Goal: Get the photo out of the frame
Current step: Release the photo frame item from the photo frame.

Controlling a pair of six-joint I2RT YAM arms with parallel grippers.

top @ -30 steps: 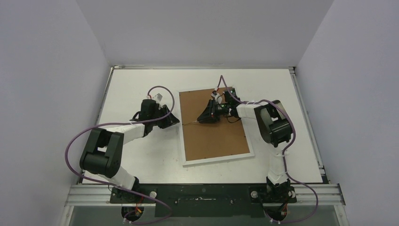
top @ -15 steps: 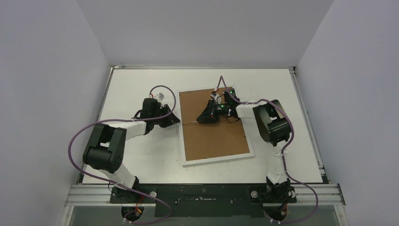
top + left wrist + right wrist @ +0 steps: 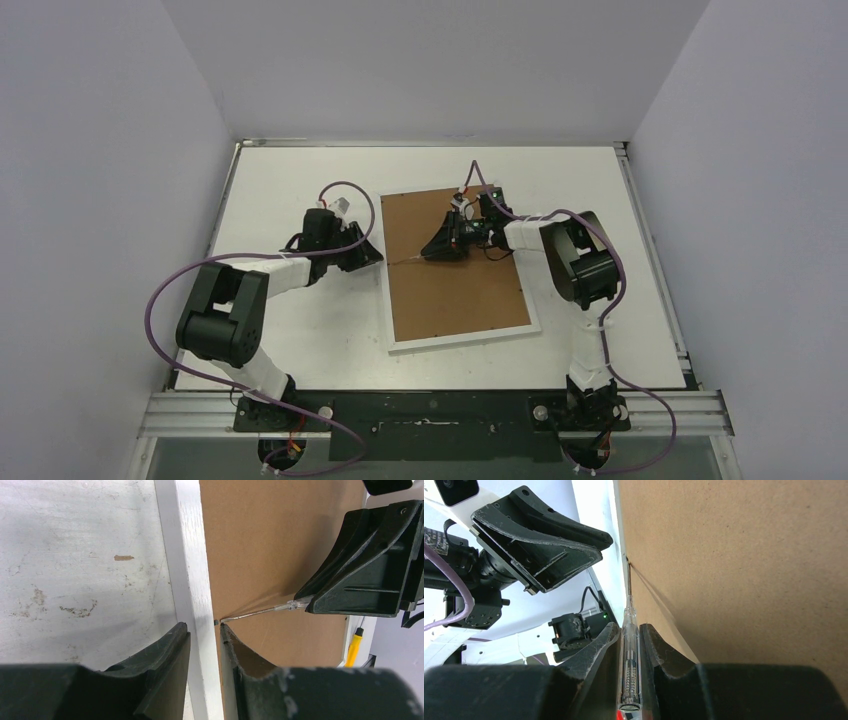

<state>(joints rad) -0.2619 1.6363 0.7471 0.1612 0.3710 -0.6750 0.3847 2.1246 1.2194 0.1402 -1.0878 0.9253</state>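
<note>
Right wrist view: right gripper [image 3: 630, 630] pressed together on the screwdriver [image 3: 630, 665]. Both fingers pinch the clear handle and the shaft points straight ahead.
Screwdriver tip: sits at the seam where the backing board [image 3: 749, 555] meets the left rail of the frame [image 3: 186, 555]. It touches the board edge, and the shaft lies low across the board.
Left gripper: left gripper [image 3: 204, 628] straddles that same left rail, with one finger on the table side and one on the board side. It is narrowly parted with the rail between the fingers. It looks clamped on the rail, but contact at the pads is hard to confirm from this angle.
Claw to claw: the screwdriver tip is just ahead of the left gripper's board-side finger, nearly touching it. The two grippers face each other across the left part of the board.
Frame position: flat on the table [image 3: 75, 555], back up, with the brown board showing inside the white border. In the top view it lies centre-right, slightly skewed. The right gripper is over its upper half and the left gripper is at its left edge.
Photo: not visible; the board covers that side, so its position can't be told.
Other: a small yellow-handled tool [image 3: 354, 649] shows beyond the far rail, seen only in part.
</note>
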